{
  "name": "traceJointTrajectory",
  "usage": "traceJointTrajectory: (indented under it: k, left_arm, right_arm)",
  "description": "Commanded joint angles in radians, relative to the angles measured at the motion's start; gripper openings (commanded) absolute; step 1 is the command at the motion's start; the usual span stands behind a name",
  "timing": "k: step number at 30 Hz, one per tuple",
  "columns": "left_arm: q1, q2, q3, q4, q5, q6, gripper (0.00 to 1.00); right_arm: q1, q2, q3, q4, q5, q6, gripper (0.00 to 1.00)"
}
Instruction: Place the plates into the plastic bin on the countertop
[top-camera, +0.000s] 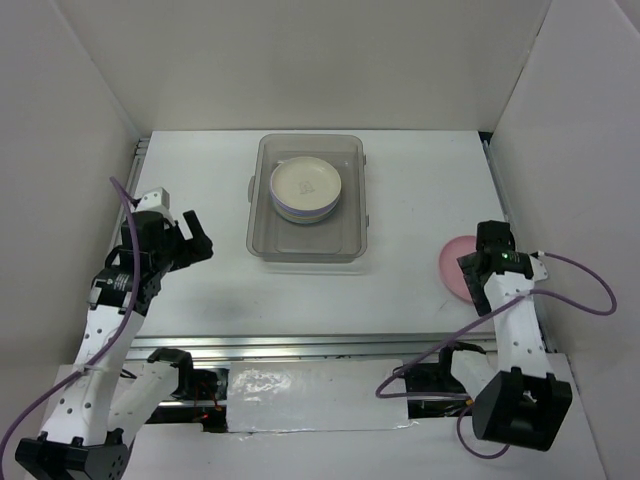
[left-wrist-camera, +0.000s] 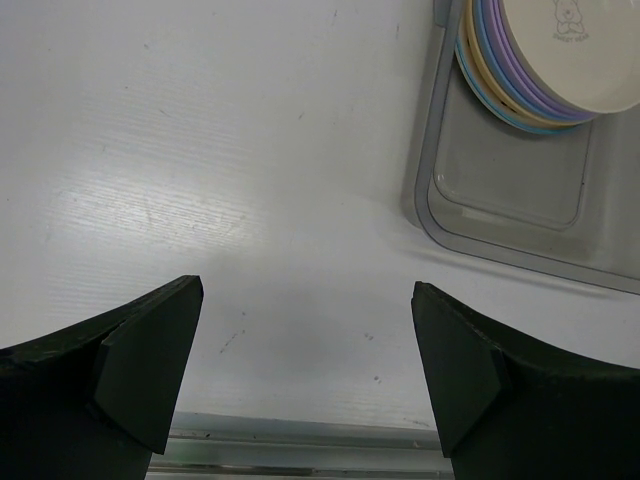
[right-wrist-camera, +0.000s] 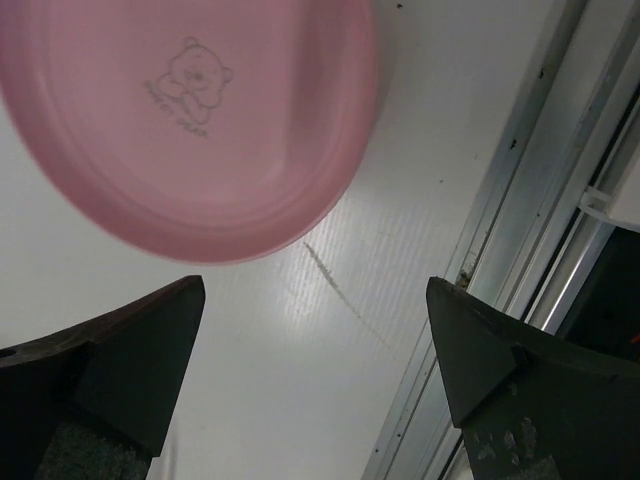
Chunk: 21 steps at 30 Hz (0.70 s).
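Evidently the small round pink plastic plate (right-wrist-camera: 190, 120) is the last one outside the clear greyish rectangular plastic bin (top-camera: 300, 248), lying flat on the white countertop (top-camera: 420, 190); the right gripper (right-wrist-camera: 315, 340) hangs beside it, jaws wide and empty, seemingly poised for its rim. The left gripper (left-wrist-camera: 307, 350), also spread and empty, hovers away from the bin's stacked plates (top-camera: 307, 188)

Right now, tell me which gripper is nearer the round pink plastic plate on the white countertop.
Right. The right gripper hangs open at the edge of the pink plate; the left gripper sits across the countertop, beyond the clear plastic bin.
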<state>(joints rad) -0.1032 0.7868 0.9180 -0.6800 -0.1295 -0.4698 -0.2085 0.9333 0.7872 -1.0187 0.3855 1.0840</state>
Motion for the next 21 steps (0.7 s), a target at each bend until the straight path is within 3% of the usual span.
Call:
traceJointTrajectory:
  k: [1,9,21]
  left_arm:
    - [-0.033,0.003,0.002,0.025,-0.009,0.017,0.99]
    - [-0.070,0.015,-0.001,0.025,-0.012,0.017,0.99]
    - [-0.073,0.034,-0.001,0.022,-0.018,0.014,0.99]
  right_arm:
    - [-0.018,0.047,-0.037,0.035,0.044,0.062,1.00]
    - [-0.100,0.053,-0.098,0.179,0.006,0.071,1.00]
    - [-0.175,0.301,-0.088,0.315,-0.023,0.053,1.00]
